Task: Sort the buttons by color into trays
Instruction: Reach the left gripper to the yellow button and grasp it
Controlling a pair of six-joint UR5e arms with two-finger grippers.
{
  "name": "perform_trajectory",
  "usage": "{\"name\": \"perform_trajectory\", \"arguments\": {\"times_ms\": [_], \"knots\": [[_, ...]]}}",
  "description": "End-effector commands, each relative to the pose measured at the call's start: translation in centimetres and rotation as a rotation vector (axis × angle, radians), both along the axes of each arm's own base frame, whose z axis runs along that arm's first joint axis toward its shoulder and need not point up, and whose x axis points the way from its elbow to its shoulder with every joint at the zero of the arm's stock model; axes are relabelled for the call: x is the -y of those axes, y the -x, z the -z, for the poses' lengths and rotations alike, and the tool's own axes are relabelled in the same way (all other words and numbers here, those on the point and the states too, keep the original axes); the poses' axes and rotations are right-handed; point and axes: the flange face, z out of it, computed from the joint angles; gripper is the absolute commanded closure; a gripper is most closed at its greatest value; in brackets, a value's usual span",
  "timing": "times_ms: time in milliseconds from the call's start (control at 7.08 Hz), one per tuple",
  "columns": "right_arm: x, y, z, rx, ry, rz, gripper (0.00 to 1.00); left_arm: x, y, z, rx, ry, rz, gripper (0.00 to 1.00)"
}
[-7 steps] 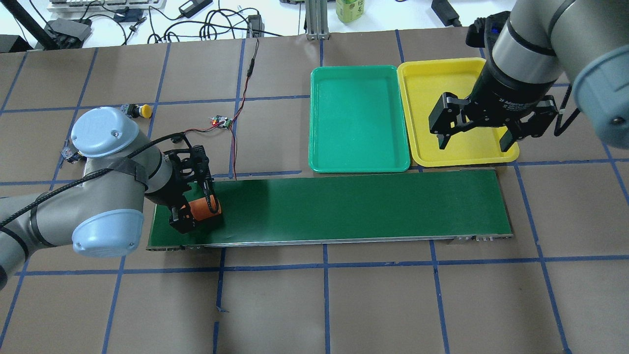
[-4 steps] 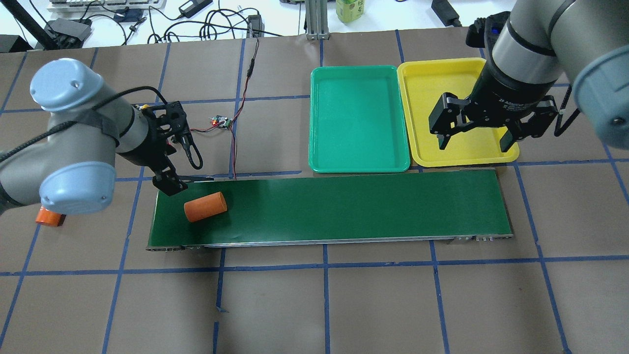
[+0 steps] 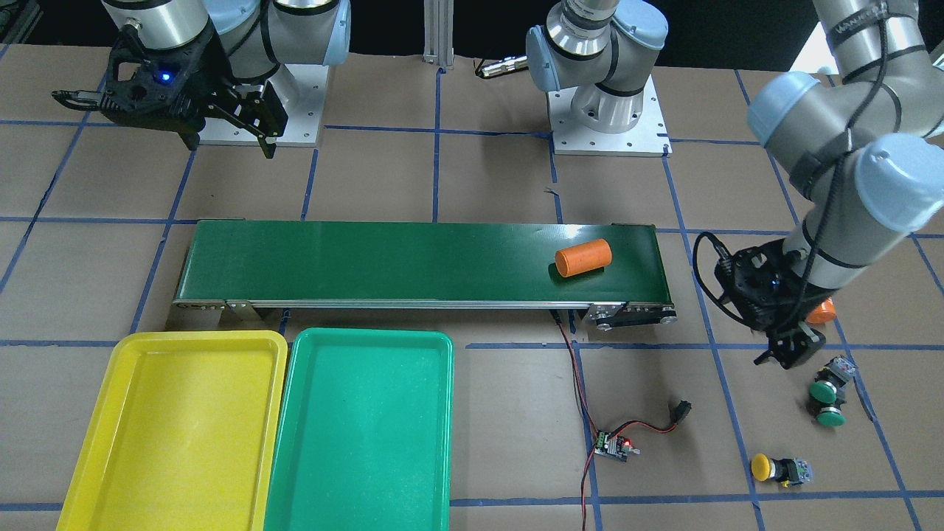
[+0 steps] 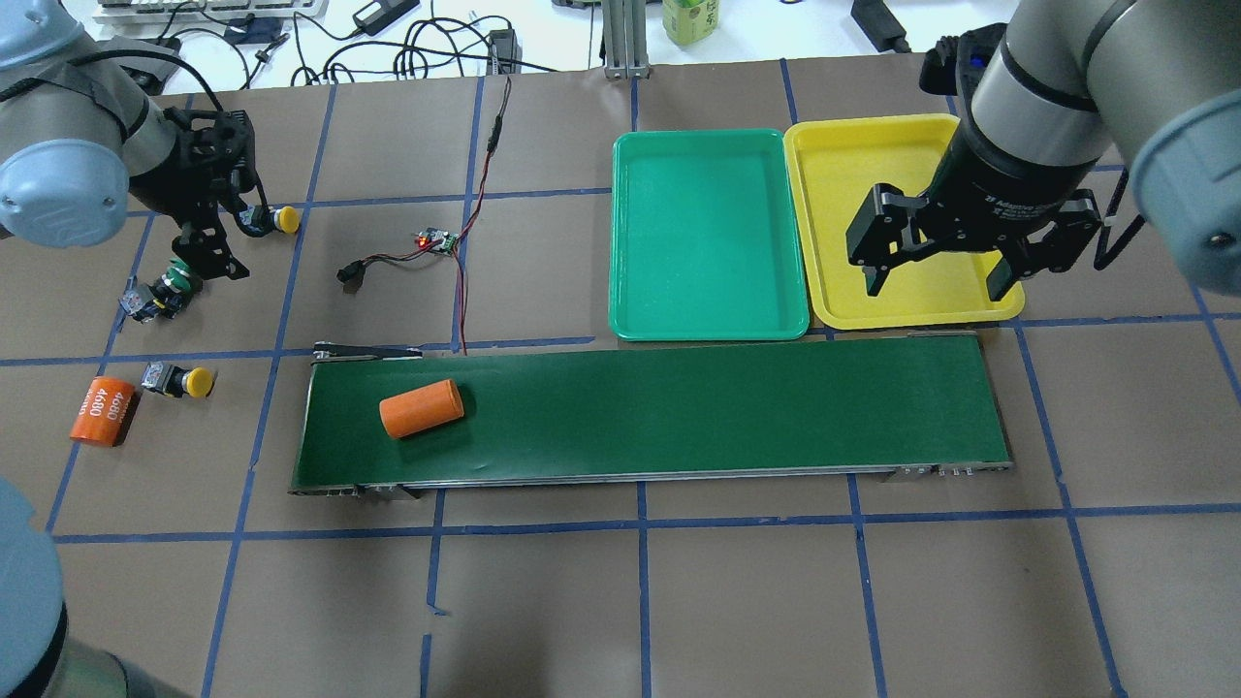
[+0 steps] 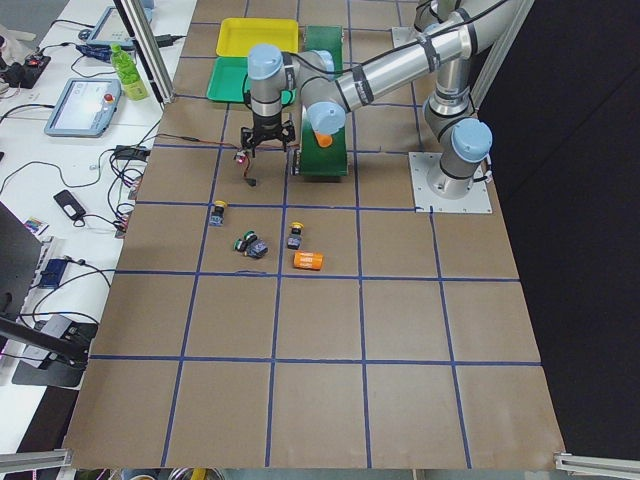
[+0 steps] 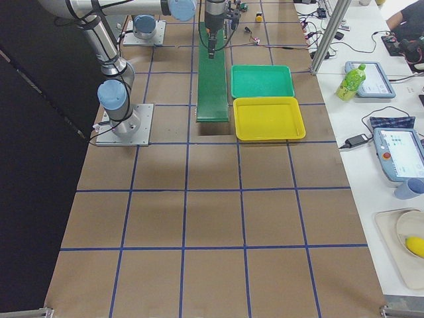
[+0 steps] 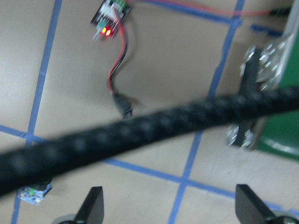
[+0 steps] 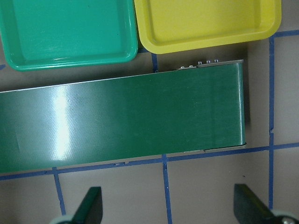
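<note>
A long belt (image 4: 727,407) crosses the counter (image 4: 679,601), green tray (image 4: 708,233) and yellow tray (image 4: 834,213) beside its far edge. The right hand (image 4: 936,276) gapes wide over the belt; the left hand (image 7: 170,209), also wide, hovers above the buttons (image 4: 197,382) off the belt's other end. An orange cylinder (image 4: 422,408) lies on the belt, between buttons and trays.

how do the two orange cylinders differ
The belt cylinder lies on the green conveyor belt; the printed cylinder lies on the table past the belt's end. The printed cylinder shows "4680"; the belt cylinder shows no print. Both are orange, lying on their sides.
</note>
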Motion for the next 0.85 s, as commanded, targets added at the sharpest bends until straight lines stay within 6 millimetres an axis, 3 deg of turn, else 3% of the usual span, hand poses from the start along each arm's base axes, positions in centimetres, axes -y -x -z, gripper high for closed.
{"name": "perform_trajectory", "arguments": {"times_ms": [0,282,424,706], "knots": [[0.0,0.0,0.0,0.001,0.001,0.000,0.00,5.7,-3.6,3.8,0.018,0.021,0.148,0.00],[0.0,0.0,0.0,0.000,0.001,0.000,0.00,9.7,-6.7,7.6,0.028,0.048,0.137,0.00],[0.0,0.0,0.0,0.001,0.001,0.000,0.00,10.9,-7.2,8.7,0.030,0.052,0.152,0.00],[0.0,0.0,0.0,0.000,0.001,0.000,0.00,11.3,-7.0,10.7,-0.008,0.050,0.155,0.00]]}}
